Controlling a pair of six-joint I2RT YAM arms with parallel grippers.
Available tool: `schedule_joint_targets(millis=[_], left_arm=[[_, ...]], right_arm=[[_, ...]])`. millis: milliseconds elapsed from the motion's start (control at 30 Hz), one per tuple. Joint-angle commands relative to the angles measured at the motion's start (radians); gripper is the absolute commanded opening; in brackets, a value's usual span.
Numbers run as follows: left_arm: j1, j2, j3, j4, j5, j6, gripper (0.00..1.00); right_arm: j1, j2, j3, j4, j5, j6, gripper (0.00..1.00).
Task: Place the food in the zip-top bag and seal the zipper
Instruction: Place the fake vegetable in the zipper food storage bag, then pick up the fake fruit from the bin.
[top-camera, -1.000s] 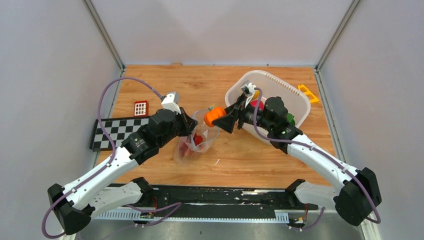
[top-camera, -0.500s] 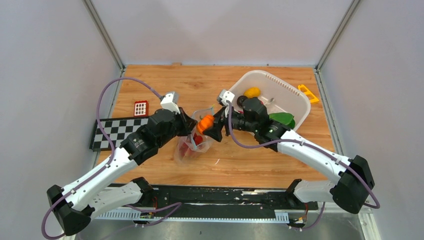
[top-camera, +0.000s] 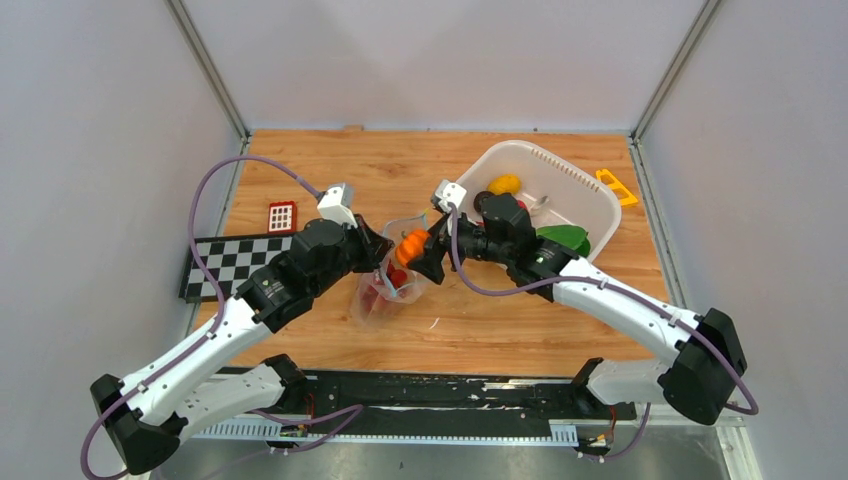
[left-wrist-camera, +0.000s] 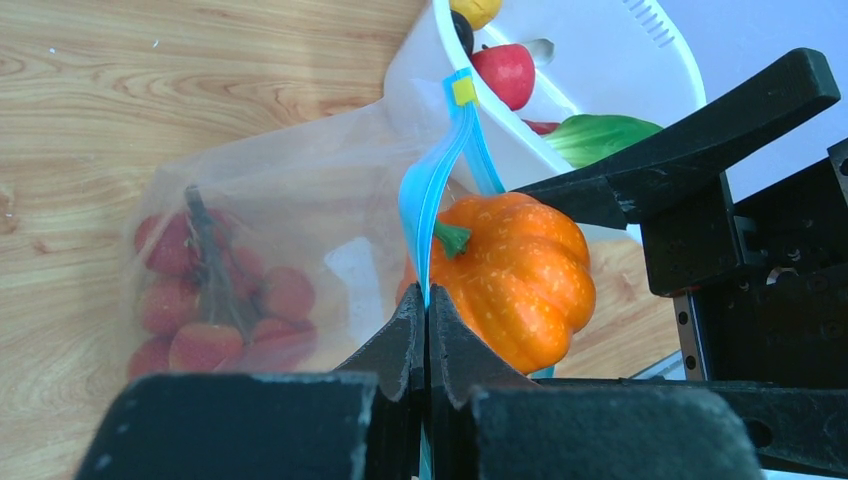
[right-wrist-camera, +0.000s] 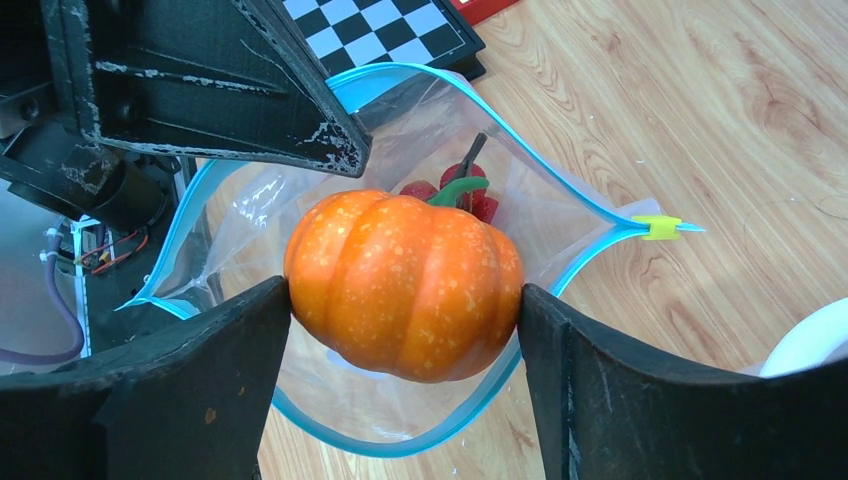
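The right gripper is being opened around the orange pumpkin-shaped piece, with one finger against each side. The piece is being held at the open mouth of the zip-top bag, where it is ringed by the teal zipper. Whether it is already past the rim cannot be told. The left gripper is being pressed together on the zipper strip, so one lip of the bag is being held up.

A red tomato bunch is being contained in the bag, low down behind the clear plastic. In the white basket, just beyond the bag, a yellow lemon, a red apple, a dark piece and a green leafy piece are being held.

Only in the right wrist view is the mouth being shown as a wide loop, with a yellow slider at its far end. The apple is being shown clearly only by the left wrist camera. Only from the top are both arms being seen meeting over the bag on the wooden table. That view also takes in a checkerboard mat, a red tile and a yellow object beyond the basket.
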Motion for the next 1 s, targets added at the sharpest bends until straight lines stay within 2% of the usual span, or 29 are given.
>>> schedule_joint_targets(millis=[0,267,433,533,667,767,867,967], left_arm=[[0.0,-0.019,0.024,0.044,0.005,-0.007,0.0],[0.0,-0.019,0.018,0.052,0.017,-0.011,0.0],[-0.001,-0.019,0.015,0.056,0.023,-0.015,0.0],[0.0,-0.02,0.014,0.057,0.019,-0.011,0.0],[-0.001,-0.027,0.009,0.042,-0.015,-0.014,0.0],[-0.001,-0.032,0.001,0.039,-0.029,-0.013,0.0],[-0.001,-0.028,0.001,0.04,-0.022,-0.013,0.0],[0.0,-0.028,0.0,0.041,-0.02,-0.012,0.0]], right_arm=[[0.006,-0.049,0.007,0.054,-0.019,0.007,0.83],[0.006,-0.093,-0.01,0.055,0.01,0.001,0.91],[0.007,-0.116,-0.012,0.054,0.039,0.006,0.92],[0.006,-0.155,-0.031,0.1,0.159,0.017,0.91],[-0.005,-0.199,-0.072,0.128,0.468,0.048,0.87],[-0.077,-0.172,-0.051,0.057,0.601,0.108,0.8],[-0.215,-0.122,-0.016,-0.054,0.547,0.217,0.78],[-0.344,-0.065,0.001,-0.104,0.485,0.305,0.81]])
